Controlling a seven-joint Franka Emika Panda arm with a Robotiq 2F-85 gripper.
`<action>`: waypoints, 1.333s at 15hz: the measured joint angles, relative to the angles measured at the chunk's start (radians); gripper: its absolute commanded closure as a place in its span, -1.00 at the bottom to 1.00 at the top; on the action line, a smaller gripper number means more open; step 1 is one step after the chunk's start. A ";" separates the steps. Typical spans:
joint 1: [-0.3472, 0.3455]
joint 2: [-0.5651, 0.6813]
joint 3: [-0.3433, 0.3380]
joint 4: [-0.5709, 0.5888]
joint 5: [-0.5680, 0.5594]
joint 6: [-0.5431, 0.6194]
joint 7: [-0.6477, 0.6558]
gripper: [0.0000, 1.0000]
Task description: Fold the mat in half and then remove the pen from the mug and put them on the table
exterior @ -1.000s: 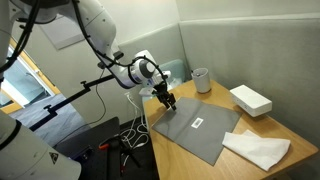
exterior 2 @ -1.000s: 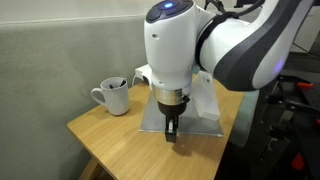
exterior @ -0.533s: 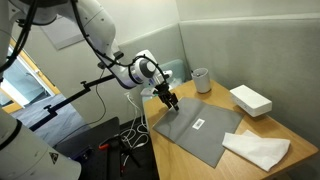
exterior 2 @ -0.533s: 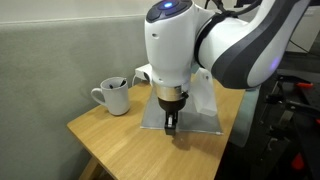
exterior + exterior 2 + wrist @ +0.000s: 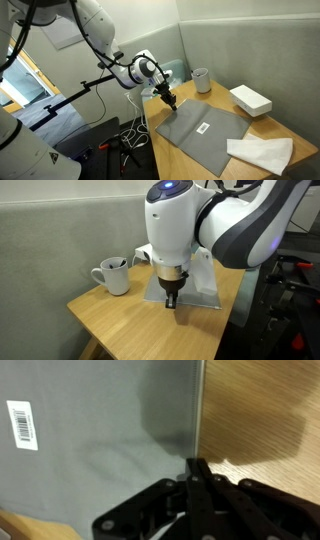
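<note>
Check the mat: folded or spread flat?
Spread. The grey mat lies as one open sheet on the table, label up; the gripper pinches only its edge.

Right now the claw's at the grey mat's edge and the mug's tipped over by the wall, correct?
No: the mug stands upright by the wall, as both exterior views show. The claw is at the grey mat's edge, as you said.

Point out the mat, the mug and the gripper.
mat (image 5: 181, 132): exterior view, bare grey surface beside its white label.
mug (image 5: 116, 278): exterior view, middle of its white wall.
gripper (image 5: 172, 305): exterior view, the shut fingertips at the mat's edge.
</note>
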 measured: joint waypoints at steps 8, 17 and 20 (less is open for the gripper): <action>0.009 -0.037 0.010 -0.035 0.004 0.024 -0.007 0.99; -0.184 -0.271 0.110 -0.280 0.120 0.216 -0.283 0.99; -0.433 -0.317 0.302 -0.355 0.252 0.279 -0.492 0.99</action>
